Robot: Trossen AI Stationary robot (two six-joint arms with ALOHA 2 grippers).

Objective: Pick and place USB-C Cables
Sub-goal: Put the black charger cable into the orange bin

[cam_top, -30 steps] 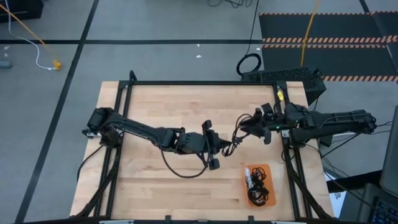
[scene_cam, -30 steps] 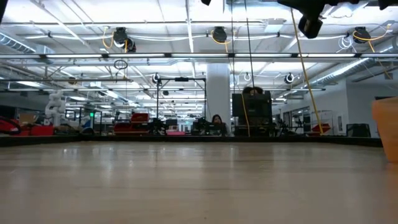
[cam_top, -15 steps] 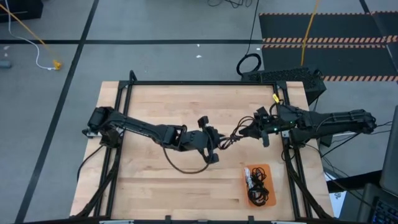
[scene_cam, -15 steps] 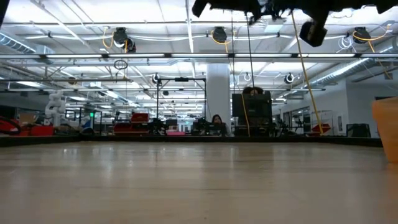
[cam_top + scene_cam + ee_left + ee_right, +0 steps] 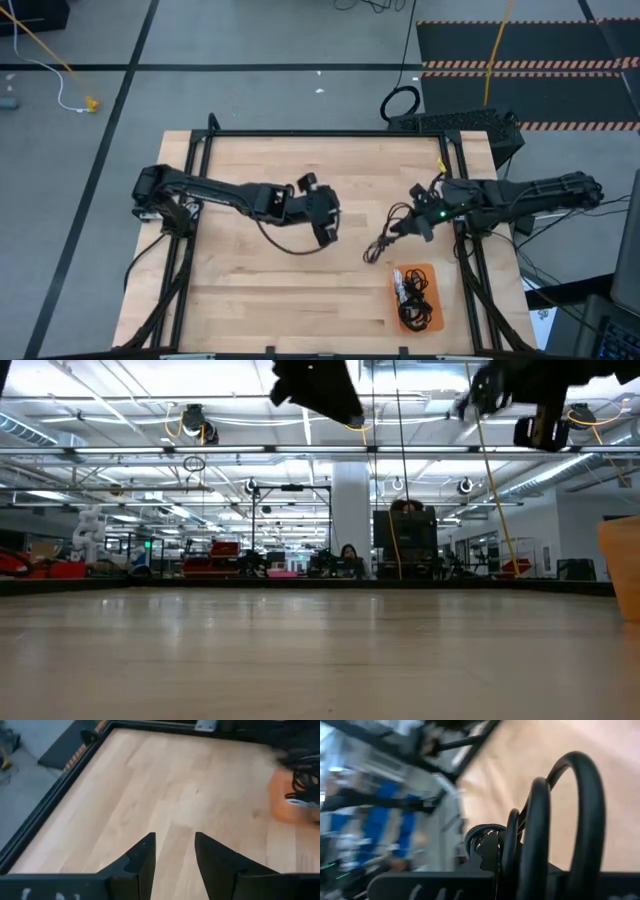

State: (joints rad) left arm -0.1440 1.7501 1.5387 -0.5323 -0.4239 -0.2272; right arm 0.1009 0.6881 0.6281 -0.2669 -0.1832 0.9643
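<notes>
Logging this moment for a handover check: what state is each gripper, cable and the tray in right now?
left gripper: open, empty, raised above the table.
right gripper: shut on the black cable.
black cable: hanging loose from the right gripper, near the orange tray.
orange tray: on the table, already holding cables, black and white.

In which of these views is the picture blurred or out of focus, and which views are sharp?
Right wrist view: the black cable sits close to the lens and is soft, and the room behind is smeared. Left wrist view: the fingers are sharp, but the wood and the orange tray at the edge are blurred. Low view: the room is sharp, while the arms at the top are dark and smeared. High view: evenly sharp.
</notes>
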